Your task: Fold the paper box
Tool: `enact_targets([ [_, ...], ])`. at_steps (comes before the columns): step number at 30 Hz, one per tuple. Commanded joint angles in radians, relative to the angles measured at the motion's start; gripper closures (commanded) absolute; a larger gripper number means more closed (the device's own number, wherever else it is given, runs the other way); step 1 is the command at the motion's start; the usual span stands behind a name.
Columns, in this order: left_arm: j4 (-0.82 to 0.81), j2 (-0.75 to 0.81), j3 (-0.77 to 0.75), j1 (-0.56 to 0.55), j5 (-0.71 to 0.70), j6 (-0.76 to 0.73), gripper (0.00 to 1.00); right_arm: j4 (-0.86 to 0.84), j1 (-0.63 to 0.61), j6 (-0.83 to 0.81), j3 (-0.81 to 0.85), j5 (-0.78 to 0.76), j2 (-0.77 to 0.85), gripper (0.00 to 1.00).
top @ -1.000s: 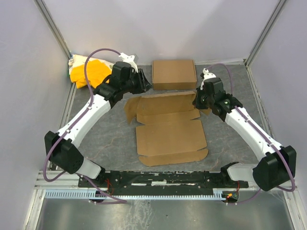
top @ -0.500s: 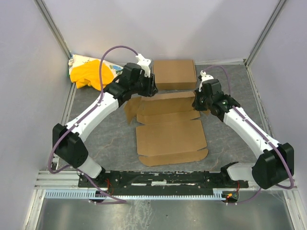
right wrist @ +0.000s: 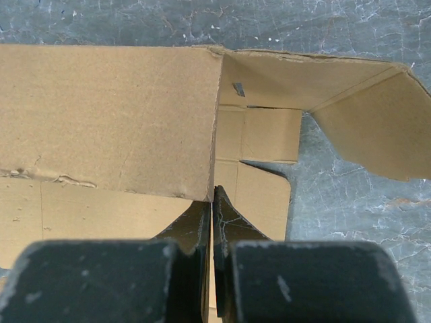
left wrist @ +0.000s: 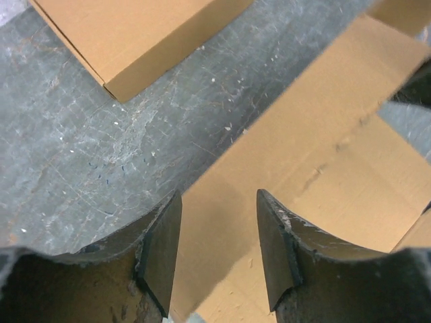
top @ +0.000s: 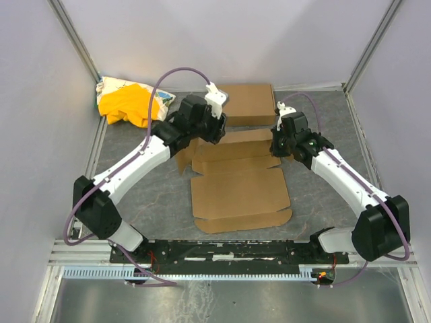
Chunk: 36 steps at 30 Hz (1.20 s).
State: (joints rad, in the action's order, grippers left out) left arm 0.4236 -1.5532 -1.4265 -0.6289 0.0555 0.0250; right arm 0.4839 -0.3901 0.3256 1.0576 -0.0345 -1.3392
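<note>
The paper box (top: 239, 192) lies mostly flat as a brown die-cut sheet in the middle of the table, its far panel partly raised. My left gripper (top: 219, 129) hovers open over the sheet's far left part. In the left wrist view its fingers (left wrist: 161, 249) stand apart above the cardboard panel (left wrist: 323, 155) with nothing between them. My right gripper (top: 278, 145) is at the sheet's far right corner. In the right wrist view it (right wrist: 213, 202) is shut on a thin flap edge of the box, with the raised panel (right wrist: 108, 114) just ahead.
A second, neat flat brown box (top: 246, 103) lies behind the sheet; its corner also shows in the left wrist view (left wrist: 135, 33). A yellow cloth bundle (top: 128, 101) sits in the far left corner. Walls enclose the grey table (top: 135, 195).
My left arm has moved slightly and turned its wrist over the sheet's far left part. My right gripper has hardly moved and stays shut at the right flap.
</note>
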Motion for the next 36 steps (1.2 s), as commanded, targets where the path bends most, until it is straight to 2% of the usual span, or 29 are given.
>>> enact_targets([
  [1, -0.071, 0.128, 0.069, -0.105, -0.095, -0.227, 0.42, 0.060, 0.001, -0.017, 0.041, -0.007, -0.006, 0.98],
  [7, -0.100, 0.200, 0.162, -0.171, -0.194, -0.360, 0.39, 0.125, 0.000, -0.024, 0.110, -0.009, 0.001, 0.98],
  [11, -0.154, 0.251, 0.220, -0.188, -0.193, -0.419, 0.38, 0.161, 0.001, -0.036, 0.154, 0.001, -0.012, 0.98],
  [15, -0.192, 0.236, 0.241, -0.192, -0.261, -0.482, 0.37, 0.173, 0.001, -0.039, 0.171, 0.013, -0.012, 0.98],
  [25, -0.230, 0.151, 0.245, -0.199, -0.235, -0.547, 0.36, 0.181, 0.001, -0.046, 0.169, 0.035, -0.013, 0.98],
  [30, -0.245, 0.177, 0.273, -0.204, -0.184, -0.549, 0.36, 0.189, 0.001, -0.052, 0.174, 0.033, -0.011, 0.98],
  [36, -0.260, 0.146, 0.286, -0.205, -0.210, -0.585, 0.36, 0.188, 0.001, -0.050, 0.177, 0.060, -0.011, 0.98],
])
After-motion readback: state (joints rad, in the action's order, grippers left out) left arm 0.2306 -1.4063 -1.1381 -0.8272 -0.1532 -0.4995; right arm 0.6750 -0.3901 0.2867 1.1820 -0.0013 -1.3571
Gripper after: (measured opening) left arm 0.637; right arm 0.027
